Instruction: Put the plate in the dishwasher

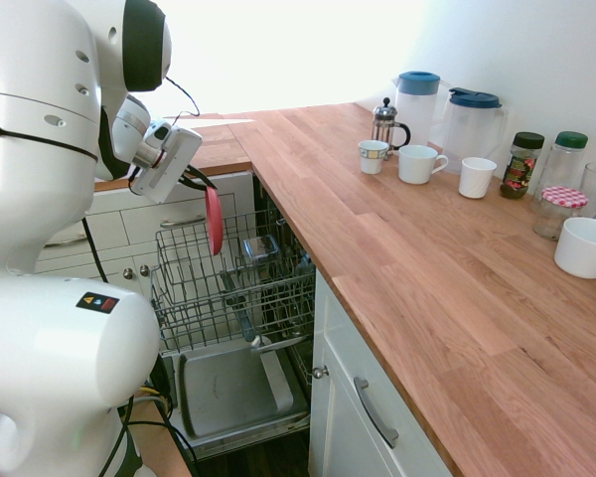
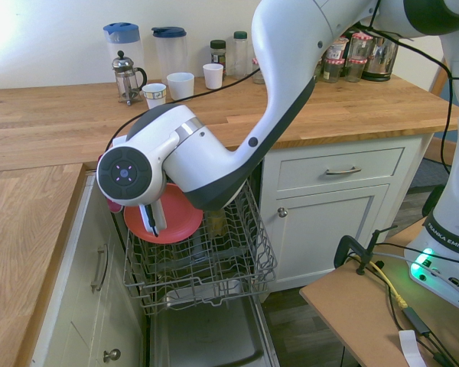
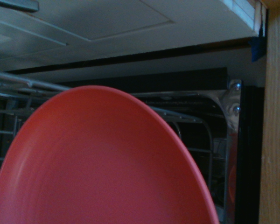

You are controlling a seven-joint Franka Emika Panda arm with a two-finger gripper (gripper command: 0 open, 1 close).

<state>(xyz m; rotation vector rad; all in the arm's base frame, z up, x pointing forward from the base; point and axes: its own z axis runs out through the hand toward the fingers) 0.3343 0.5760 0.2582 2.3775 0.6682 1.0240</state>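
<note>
1. Plate [image 1: 214, 221] first: in the first exterior view the coral-red disc hangs on edge from the gripper [image 1: 207, 191], its lower half dipping into the pulled-out grey wire rack [image 1: 233, 288] of the open dishwasher [image 1: 243, 397]. The fingers pinch its upper rim. On the oak countertop [image 1: 407, 268] stand a French press [image 1: 385, 123], two blue-lidded jugs [image 1: 447, 114], white cups [image 1: 419, 164], jars [image 1: 524, 165] and a white bowl [image 1: 586, 246].
2. From the second exterior view, the plate [image 2: 172, 218] faces me, upright over the far left part of the rack [image 2: 214, 264], with one finger [image 2: 152, 219] pressed across its face. The dropped door panel [image 2: 214, 336] lies below; white drawers [image 2: 344, 172] sit beside it.
3. Up close in the wrist view, the plate [image 3: 102, 163] fills the lower picture, with rack wires [image 3: 186, 121] and the dark interior [image 3: 200, 154] behind.
</note>
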